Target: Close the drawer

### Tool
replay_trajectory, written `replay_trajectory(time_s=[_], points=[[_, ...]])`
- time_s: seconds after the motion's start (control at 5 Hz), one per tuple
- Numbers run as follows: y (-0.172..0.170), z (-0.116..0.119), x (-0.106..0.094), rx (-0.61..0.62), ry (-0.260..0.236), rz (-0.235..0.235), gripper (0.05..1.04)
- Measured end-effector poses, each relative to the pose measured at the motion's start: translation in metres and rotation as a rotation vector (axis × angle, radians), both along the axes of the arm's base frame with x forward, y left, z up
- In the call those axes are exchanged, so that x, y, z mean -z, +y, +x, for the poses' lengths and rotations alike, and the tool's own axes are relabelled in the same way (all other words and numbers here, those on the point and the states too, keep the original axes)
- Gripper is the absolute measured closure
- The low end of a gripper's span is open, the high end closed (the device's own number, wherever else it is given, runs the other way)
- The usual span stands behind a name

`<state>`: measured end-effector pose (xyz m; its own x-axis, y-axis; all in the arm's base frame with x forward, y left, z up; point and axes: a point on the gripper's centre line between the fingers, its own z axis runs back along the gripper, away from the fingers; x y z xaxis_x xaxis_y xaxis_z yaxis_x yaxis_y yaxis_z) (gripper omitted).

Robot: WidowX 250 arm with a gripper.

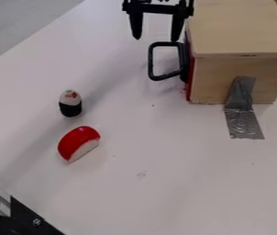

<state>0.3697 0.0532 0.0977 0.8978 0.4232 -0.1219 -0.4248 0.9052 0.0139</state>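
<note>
"Pale tabletop [159,170] is spanning the work area, and grey floor [18,27] is showing beyond its edge at the upper left of the view. How are the fingers [136,26] standing?"

"Released. Both fingers are pointing downward and standing well apart, with nothing held between them. Black gripper [156,40] is hanging at the top of the view, beside the wooden box [242,28]."

"Which part is lying nearest to the fingertips?"

"Black loop handle [151,62]. It is projecting from the drawer toward the left of the view, just below the fingertips as seen here. Whether a fingertip is touching it, I cannot tell."

"State the position of the drawer."

"Red front of the drawer [191,78] is sitting close against the handle side of the box. Whether it is seating fully, I cannot tell from this angle."

"What is securing the box?"

"Silver tape [242,92] is running down the near wall of the box and onto the tabletop."

"List the outlying items."

"Item one: black-and-white rounded piece [70,103] is standing upright, left of the handle. Item two: red-and-white piece [78,142] is lying near it, closer to the camera. Item three: black hardware [27,219] with a cable is occupying the lower left corner."
</note>
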Motion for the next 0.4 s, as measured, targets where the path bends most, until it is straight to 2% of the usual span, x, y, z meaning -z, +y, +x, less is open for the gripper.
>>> replay_trajectory(time_s=[0.4], points=[[0.0035, -0.0096, -0.0098, 0.012, -0.024, -0.018, 0.1]])
